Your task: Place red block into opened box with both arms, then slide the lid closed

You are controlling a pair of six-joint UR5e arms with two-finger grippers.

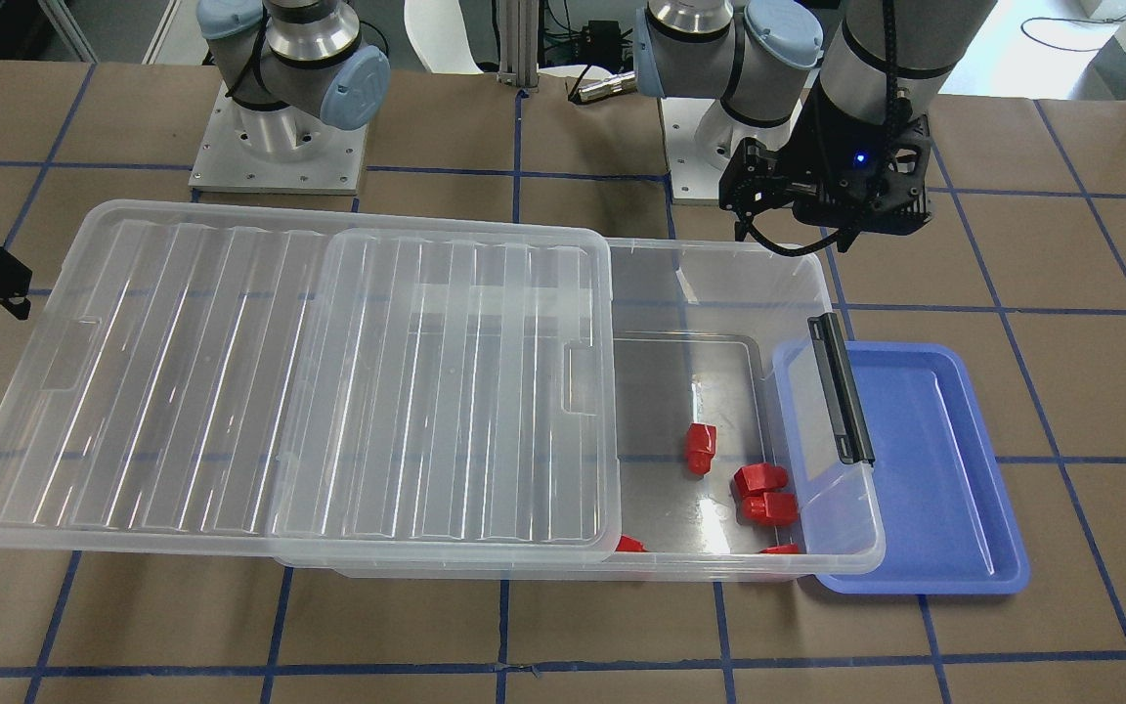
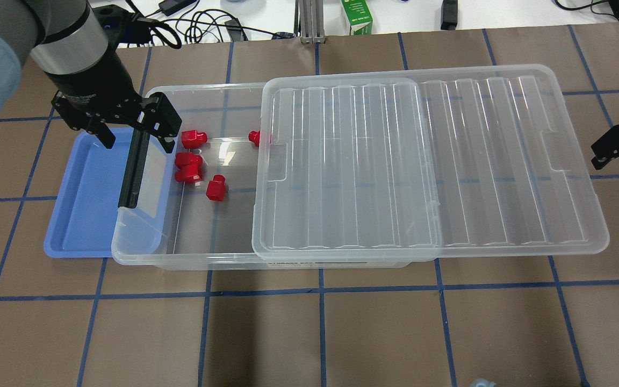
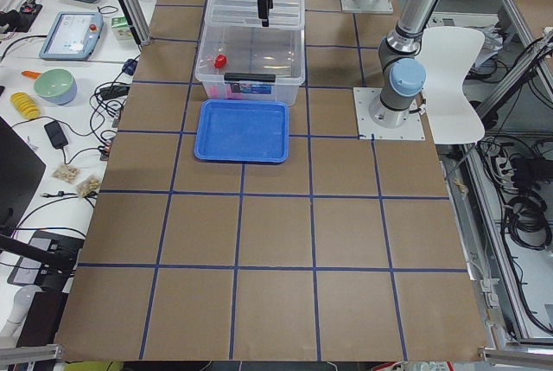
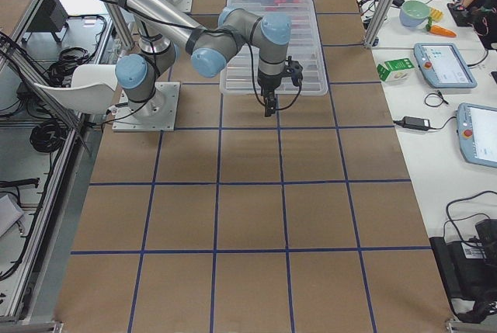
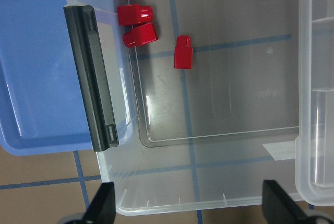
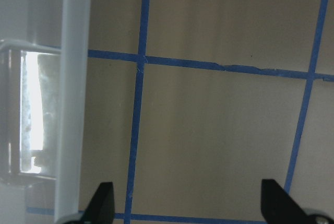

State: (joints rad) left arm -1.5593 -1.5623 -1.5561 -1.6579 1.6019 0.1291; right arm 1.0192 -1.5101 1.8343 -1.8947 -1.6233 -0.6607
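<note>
While the left gripper (image 5: 189,205) over the latch end and the right gripper (image 6: 188,205) just past the lid (image 2: 427,161) both gape empty, red blocks (image 2: 215,189) lie in the box's (image 2: 207,260) uncovered end, so the light, slick, flexible lid looks best pushed squarely at its notched overhanging edge.

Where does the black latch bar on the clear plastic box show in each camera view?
Front-facing: black latch bar right of centre, on the clear plastic box.
Overhead: bar at left.
Exterior left: bar top centre.
Exterior right: not discernible.
Left wrist: bar at left.
Right wrist: not in it.
Landmark: the blue plastic tray next to the bar.
</note>
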